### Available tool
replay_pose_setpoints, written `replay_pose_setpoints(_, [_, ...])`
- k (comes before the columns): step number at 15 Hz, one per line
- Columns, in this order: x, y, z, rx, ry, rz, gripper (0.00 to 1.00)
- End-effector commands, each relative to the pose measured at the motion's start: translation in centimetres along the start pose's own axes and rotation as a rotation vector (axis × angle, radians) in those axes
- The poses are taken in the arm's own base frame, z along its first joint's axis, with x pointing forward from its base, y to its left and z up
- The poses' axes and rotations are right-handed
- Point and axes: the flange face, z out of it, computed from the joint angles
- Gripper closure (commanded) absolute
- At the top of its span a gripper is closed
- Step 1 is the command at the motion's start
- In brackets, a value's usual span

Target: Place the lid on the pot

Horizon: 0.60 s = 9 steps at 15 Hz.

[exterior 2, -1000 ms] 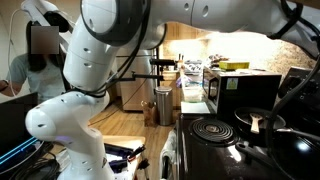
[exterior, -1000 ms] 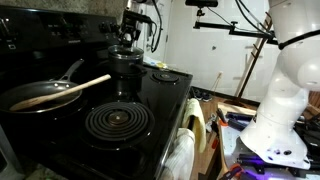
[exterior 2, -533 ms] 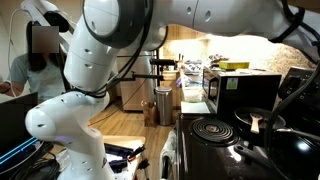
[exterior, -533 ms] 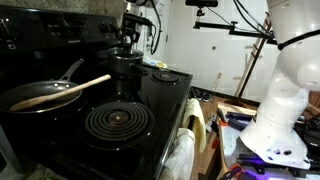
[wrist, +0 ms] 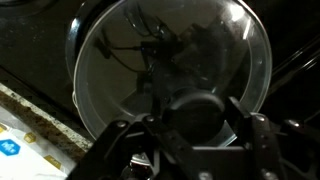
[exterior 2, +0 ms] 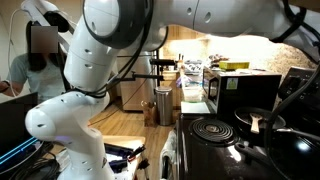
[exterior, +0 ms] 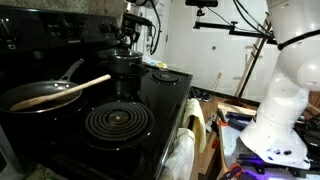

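The pincer has sunk slightly over the last second and is opening around the knob (wrist: pixel 196 105) of the lid (wrist: pixel 120 70), which is sitting directly beneath it, seemingly on the pot (exterior: pixel 125 72) below, so release is likely under way.

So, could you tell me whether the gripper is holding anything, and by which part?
The gripper seems to be releasing the lid's dark centre knob, with the fingers on either side.

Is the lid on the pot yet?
Seemingly on: wrist view shows the lid spread under the gripper, directly over the pot. Fully seated? Cannot tell.
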Motion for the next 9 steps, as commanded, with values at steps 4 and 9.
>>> replay_pose_setpoints(4, [0.5, 0.0, -2.4, -0.001, 0.020, 0.002, 0.00])
replay_pose_setpoints(9, [0.5, 0.0, -6.6, -0.062, 0.053, -0.040, 0.00])
